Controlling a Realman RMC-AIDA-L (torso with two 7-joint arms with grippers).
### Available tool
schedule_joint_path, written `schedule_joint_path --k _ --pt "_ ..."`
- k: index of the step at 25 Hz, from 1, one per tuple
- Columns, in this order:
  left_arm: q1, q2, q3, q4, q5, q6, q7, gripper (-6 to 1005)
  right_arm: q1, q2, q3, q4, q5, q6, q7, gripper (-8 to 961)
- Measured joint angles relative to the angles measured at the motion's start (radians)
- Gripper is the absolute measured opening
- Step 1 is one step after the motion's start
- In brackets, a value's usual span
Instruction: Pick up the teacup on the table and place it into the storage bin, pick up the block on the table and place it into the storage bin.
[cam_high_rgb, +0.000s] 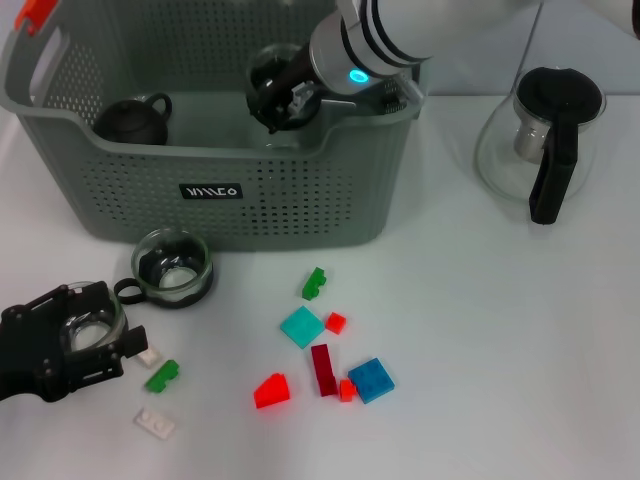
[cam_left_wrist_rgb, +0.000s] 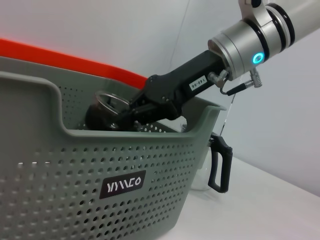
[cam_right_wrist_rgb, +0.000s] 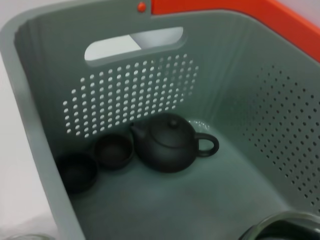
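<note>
- Head view: the right gripper (cam_high_rgb: 275, 100) reaches over the rim into the grey perforated plastic storage bin (cam_high_rgb: 300, 205), pinching a clear glass teacup (cam_high_rgb: 272, 72) above the bin floor. A second glass teacup (cam_high_rgb: 172, 266) stands on the white table (cam_high_rgb: 500, 350) just before the bin, nearest the left gripper (cam_high_rgb: 70, 340), which rests at the near-left corner; its fingers are spread.
- Left wrist view: the held cup sits below the rim, close to the near wall.
- Right wrist view: a dark teapot (cam_right_wrist_rgb: 167, 142) and two dark cups (cam_right_wrist_rgb: 114, 150) crowd the far end; the floor beneath is free.

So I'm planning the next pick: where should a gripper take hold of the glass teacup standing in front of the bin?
Probably the rim of the glass teacup, from straight above. It stands upright with its mouth open, so one finger can go inside and one outside the wall. Its small handle points toward the left gripper, so the side away from it looks easiest.
</note>
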Motion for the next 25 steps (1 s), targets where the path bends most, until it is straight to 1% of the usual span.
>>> schedule_joint_path --k 8,11,14,17,19,21,22,24,25 --pt "0.0 0.0 -0.003 0.0 0.0 0.0 -0.001 891 0.001 -0.003 -0.006 0.001 0.0 -0.007 0.003 190" --pt "0.002 0.0 -0.006 0.0 0.0 0.0 -0.001 891 0.0 -0.005 0.002 -0.006 0.002 0.001 0.022 233" --pt "0.004 0.0 -0.008 0.0 0.0 0.0 -0.001 891 -0.02 -0.011 0.024 -0.065 0.003 0.003 0.038 277" --pt "0.004 0.0 -0.008 0.0 0.0 0.001 -0.001 890 -0.105 -0.015 0.109 -0.241 0.007 -0.037 0.034 413" --pt "0.004 -0.001 -0.008 0.0 0.0 0.003 -0.001 890 -0.201 -0.013 0.169 -0.419 0.034 -0.083 0.011 503" --pt "0.004 -0.001 -0.008 0.0 0.0 0.006 -0.001 890 -0.311 -0.015 0.194 -0.576 0.147 -0.129 -0.065 535" --pt "0.005 -0.001 -0.008 0.0 0.0 0.006 -0.002 890 -0.361 -0.017 0.202 -0.635 0.216 -0.158 -0.118 550" --pt "0.005 -0.002 -0.007 0.0 0.0 0.005 -0.002 890 -0.453 -0.021 0.238 -0.699 0.415 -0.246 -0.28 582" --pt "0.005 -0.002 -0.007 0.0 0.0 0.004 -0.002 890 -0.503 -0.021 0.268 -0.713 0.516 -0.312 -0.373 598"
